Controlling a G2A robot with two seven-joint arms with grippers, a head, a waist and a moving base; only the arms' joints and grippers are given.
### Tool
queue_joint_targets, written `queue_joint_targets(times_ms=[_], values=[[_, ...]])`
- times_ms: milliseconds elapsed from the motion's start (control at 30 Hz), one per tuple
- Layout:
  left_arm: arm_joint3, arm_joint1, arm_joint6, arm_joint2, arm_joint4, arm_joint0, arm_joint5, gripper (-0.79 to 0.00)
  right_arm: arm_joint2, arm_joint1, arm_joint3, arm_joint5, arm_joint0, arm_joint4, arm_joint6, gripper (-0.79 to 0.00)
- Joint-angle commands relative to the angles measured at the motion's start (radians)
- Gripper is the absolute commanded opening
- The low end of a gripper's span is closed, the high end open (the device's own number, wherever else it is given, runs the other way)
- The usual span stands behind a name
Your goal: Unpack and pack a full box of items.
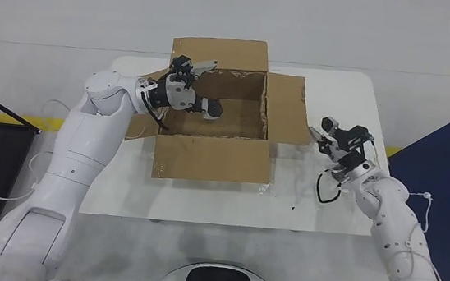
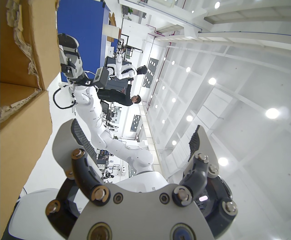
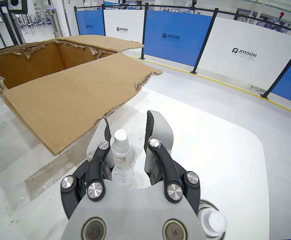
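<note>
Your right gripper (image 3: 127, 118) straddles small clear bottle (image 3: 122, 156), upright near table's (image 3: 216, 159) right edge beside box (image 3: 68, 95) flap. Fingers slack, gap on one side (not clamped), likely releasing it. Left gripper (image 2: 136, 127) spread, empty, over box's back-left corner, probably ready to reach in.

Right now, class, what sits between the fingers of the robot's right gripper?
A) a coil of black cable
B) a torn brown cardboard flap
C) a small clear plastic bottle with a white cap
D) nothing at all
C: the right wrist view shows the small clear plastic bottle with a white cap sitting between the two fingers of the right gripper.
</note>
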Motion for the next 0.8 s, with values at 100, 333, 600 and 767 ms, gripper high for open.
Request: queue_joint_targets(times_ms=[100, 333, 600, 767], values=[[0.000, 0.000, 0.000, 0.000, 0.000, 0.000, 0.000, 0.000, 0.068, 0.012, -0.101, 0.007, -0.046, -0.008, -0.010, -0.422], [0.000, 0.000, 0.000, 0.000, 0.000, 0.000, 0.000, 0.000, 0.148, 0.030, -0.330, -0.058, -0.079, -0.038, 0.072, -0.308], [-0.002, 0.000, 0.008, -0.002, 0.000, 0.003, -0.004, 0.000, 0.139, 0.035, -0.448, -0.150, -0.059, -0.020, 0.164, 0.000], [-0.070, 0.032, 0.041, -0.152, -0.015, 0.102, -0.102, 0.000, 0.127, 0.033, -0.475, -0.147, -0.055, -0.023, 0.178, 0.000]])
